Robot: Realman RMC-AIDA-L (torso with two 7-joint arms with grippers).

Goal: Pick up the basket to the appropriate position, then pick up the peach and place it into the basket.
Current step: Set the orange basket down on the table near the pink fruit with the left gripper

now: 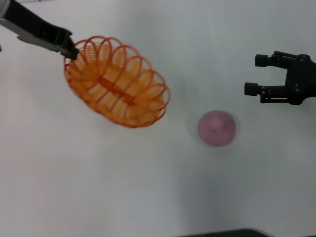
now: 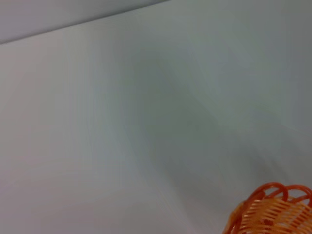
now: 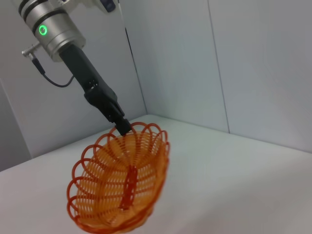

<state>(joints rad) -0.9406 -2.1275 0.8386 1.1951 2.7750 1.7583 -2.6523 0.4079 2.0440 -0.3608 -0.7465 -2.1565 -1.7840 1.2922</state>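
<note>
One left gripper (image 1: 72,52) tip seemingly hidden behind tilted basket (image 1: 117,81) rim

left gripper (image 1: 73,52) clamped, right gripper (image 1: 253,75) agape

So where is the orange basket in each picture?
Head view: the basket hangs tilted at upper left, its rim held by the left gripper.
Left wrist view: only its scalloped edge pokes in at the lower right corner.
Right wrist view: lower left, tilted, rim held by the same gripper.
Shared landmark: the white table.
</note>
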